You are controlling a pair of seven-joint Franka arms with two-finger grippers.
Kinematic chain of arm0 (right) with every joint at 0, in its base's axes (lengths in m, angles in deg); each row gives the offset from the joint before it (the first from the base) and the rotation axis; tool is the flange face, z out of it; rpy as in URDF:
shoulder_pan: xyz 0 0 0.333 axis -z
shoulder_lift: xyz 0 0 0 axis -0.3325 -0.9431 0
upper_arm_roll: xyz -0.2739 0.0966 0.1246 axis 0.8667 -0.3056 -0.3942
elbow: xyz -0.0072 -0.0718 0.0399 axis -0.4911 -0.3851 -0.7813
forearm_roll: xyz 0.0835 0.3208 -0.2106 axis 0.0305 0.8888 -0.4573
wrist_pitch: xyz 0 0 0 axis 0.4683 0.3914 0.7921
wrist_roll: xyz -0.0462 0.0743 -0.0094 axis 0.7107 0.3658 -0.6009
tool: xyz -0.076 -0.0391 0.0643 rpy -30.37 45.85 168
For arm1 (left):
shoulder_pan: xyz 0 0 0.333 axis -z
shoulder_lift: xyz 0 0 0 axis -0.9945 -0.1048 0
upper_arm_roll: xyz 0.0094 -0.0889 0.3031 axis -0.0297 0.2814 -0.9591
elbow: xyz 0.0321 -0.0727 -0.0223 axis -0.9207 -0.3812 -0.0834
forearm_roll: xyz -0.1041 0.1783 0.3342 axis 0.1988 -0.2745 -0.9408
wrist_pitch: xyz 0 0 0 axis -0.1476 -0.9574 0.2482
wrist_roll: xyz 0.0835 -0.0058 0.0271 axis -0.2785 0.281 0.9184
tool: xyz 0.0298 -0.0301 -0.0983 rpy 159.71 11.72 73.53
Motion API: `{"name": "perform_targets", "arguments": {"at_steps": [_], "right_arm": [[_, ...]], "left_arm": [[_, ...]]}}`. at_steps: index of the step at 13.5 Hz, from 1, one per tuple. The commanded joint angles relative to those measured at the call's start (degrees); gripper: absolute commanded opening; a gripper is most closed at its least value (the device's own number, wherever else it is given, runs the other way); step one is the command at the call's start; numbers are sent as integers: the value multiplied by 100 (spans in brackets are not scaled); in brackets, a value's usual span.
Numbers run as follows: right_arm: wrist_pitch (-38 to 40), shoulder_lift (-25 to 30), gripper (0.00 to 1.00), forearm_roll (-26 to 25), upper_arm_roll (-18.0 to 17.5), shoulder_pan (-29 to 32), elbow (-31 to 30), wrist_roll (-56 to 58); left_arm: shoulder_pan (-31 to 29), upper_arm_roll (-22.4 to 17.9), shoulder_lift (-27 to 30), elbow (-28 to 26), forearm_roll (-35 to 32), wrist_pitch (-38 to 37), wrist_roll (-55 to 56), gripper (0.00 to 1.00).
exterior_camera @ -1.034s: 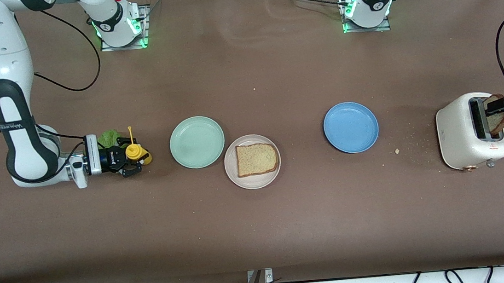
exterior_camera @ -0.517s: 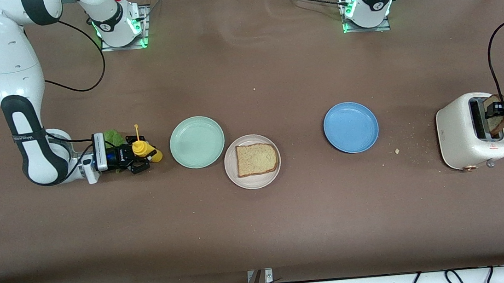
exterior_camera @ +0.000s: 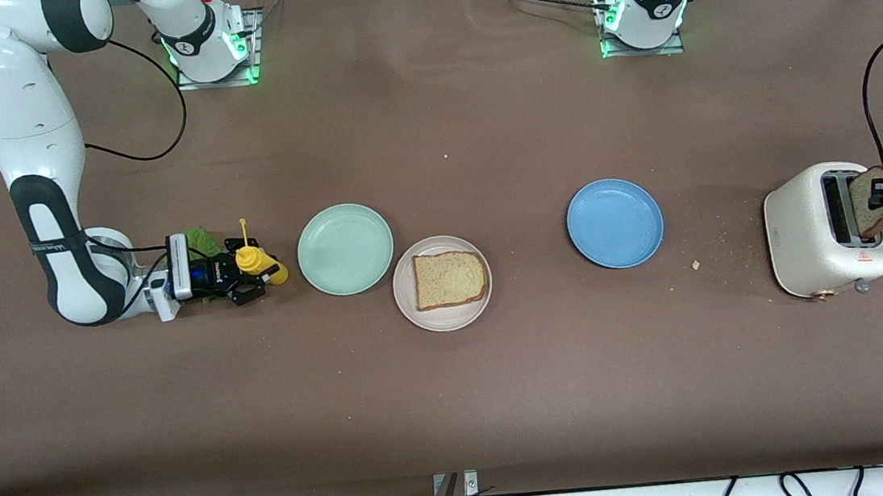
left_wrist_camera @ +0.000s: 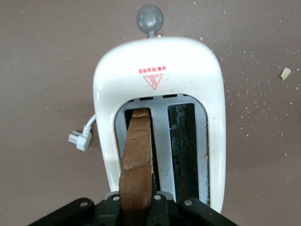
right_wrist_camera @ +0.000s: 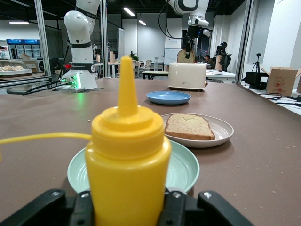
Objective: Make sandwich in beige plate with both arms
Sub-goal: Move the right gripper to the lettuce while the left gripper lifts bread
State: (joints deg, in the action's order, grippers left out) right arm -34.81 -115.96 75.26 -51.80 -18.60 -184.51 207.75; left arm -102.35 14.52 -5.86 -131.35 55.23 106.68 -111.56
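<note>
One tan bread slice (exterior_camera: pixel 449 279) lies flat on the beige plate (exterior_camera: pixel 406 304) mid-table. A second slice (exterior_camera: pixel 869 211) stands on edge, partly out of a slot of the white toaster (exterior_camera: pixel 809 237). My left gripper (exterior_camera: pixel 882 195) is shut on its top; the left wrist view shows the slice (left_wrist_camera: pixel 138 150) pinched in the left gripper (left_wrist_camera: pixel 137 207). The green lettuce (exterior_camera: pixel 202 240) lies beside the right wrist, mostly hidden. My right gripper (exterior_camera: pixel 249 270) is low at the table, shut on a yellow squeeze bottle (right_wrist_camera: pixel 127 155) that stands upright.
A mint-green plate (exterior_camera: pixel 344 249) touches the beige plate on the side toward the right arm's end, just past the bottle. A blue plate (exterior_camera: pixel 615 223) sits between the beige plate and the toaster. Crumbs (exterior_camera: pixel 696 265) lie near the toaster; its white plug (left_wrist_camera: pixel 80 139) rests beside it.
The left gripper has closed on the slice in the toaster. The right gripper has lowered the yellow bottle a little toward the mint-green plate.
</note>
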Motion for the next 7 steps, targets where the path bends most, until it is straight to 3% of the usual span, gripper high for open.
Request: {"name": "perform_targets", "arguments": {"at_steps": [1, 7], "right_arm": [[33, -57, 100, 15, -63, 103, 94, -66], [33, 136, 100, -502, 182, 76, 357, -584]], "left_arm": [[-35, 77, 32, 353, -192, -235, -62, 0], [26, 94, 23, 995, -165, -755, -62, 0]]}}
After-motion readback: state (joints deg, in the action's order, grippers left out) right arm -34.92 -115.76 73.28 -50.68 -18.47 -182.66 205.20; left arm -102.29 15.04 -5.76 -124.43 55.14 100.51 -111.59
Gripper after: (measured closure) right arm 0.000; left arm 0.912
